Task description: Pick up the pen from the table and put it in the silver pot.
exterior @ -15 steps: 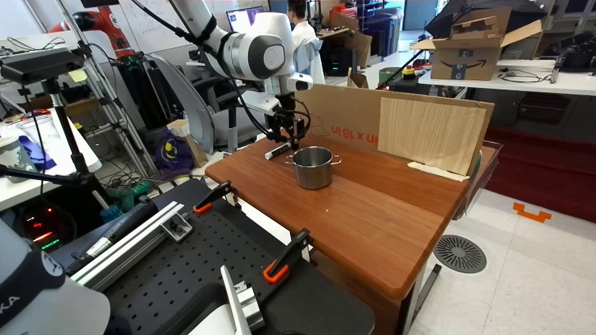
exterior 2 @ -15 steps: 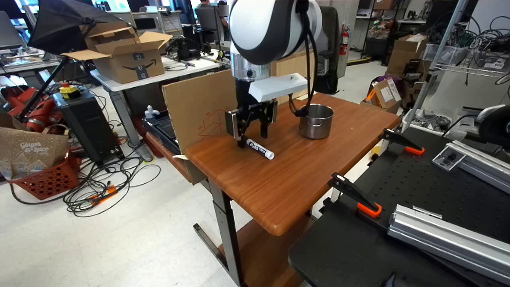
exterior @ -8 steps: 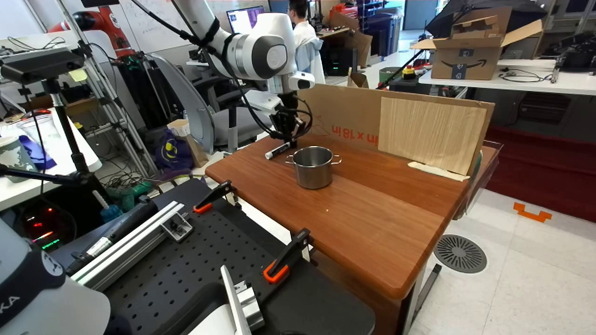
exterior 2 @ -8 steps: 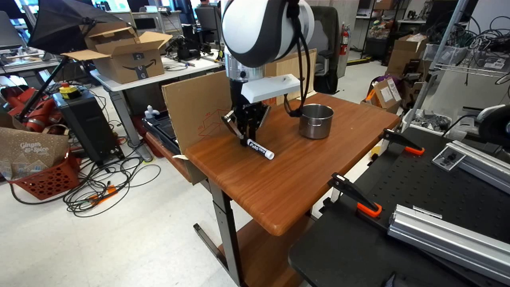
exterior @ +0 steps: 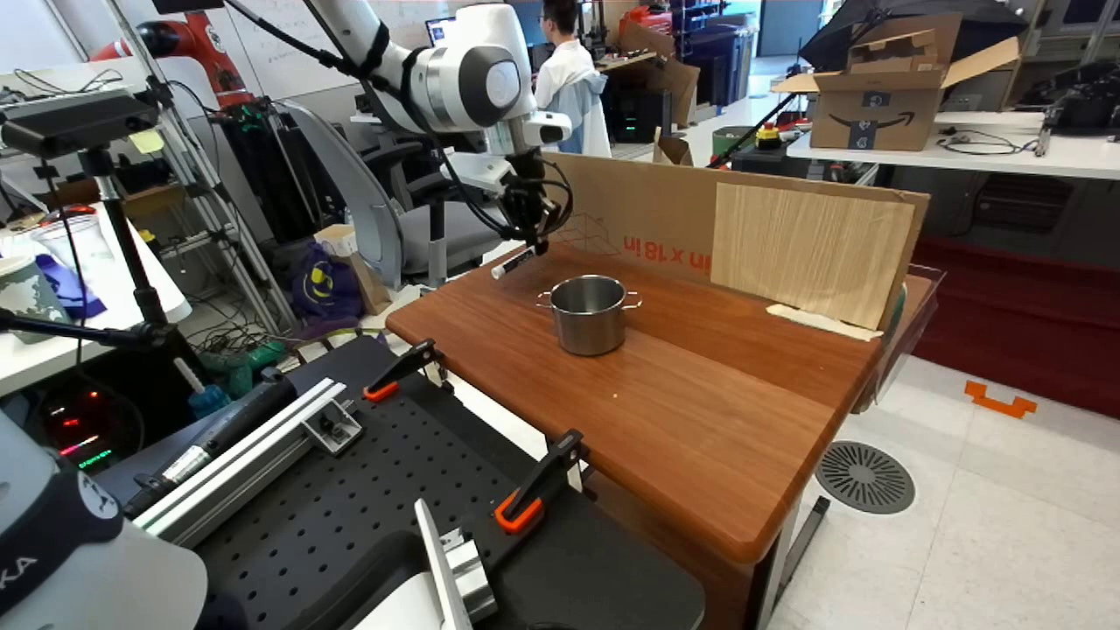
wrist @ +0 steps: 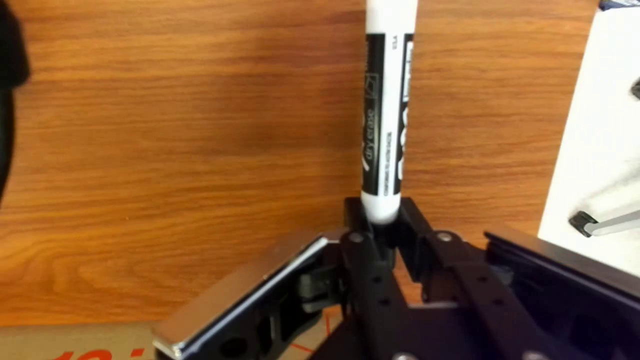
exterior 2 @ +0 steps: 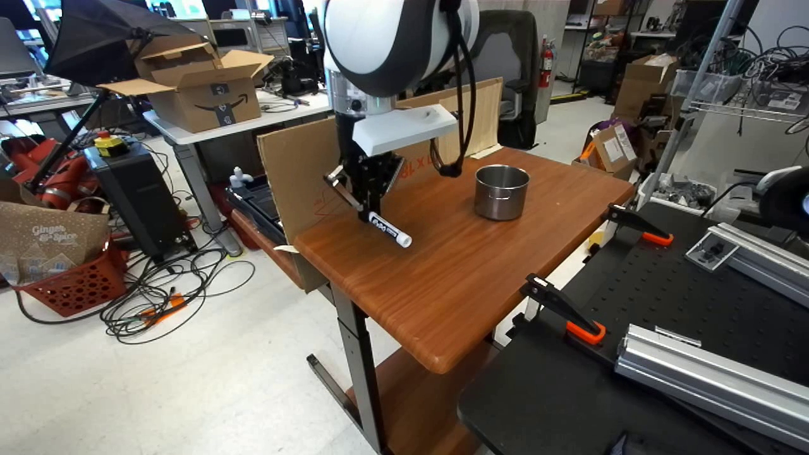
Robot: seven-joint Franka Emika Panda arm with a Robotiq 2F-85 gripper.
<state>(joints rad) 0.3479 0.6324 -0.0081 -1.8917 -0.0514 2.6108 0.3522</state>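
Pen (wrist: 387, 115) has risen, the end effector (wrist: 382, 212) pinching it — "dry erase" lettering (wrist: 370, 135) readable only in wrist view.

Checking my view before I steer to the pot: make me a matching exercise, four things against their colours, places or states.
1. Marker pen
2. Silver pot
3. Gripper
4. Fire extinguisher

A. Shut on the marker pen's end
B. Red, in the background
C. Black and white, lettered
D. Standing on the reddish-brown table

Pairs: 1-C; 2-D; 3-A; 4-B
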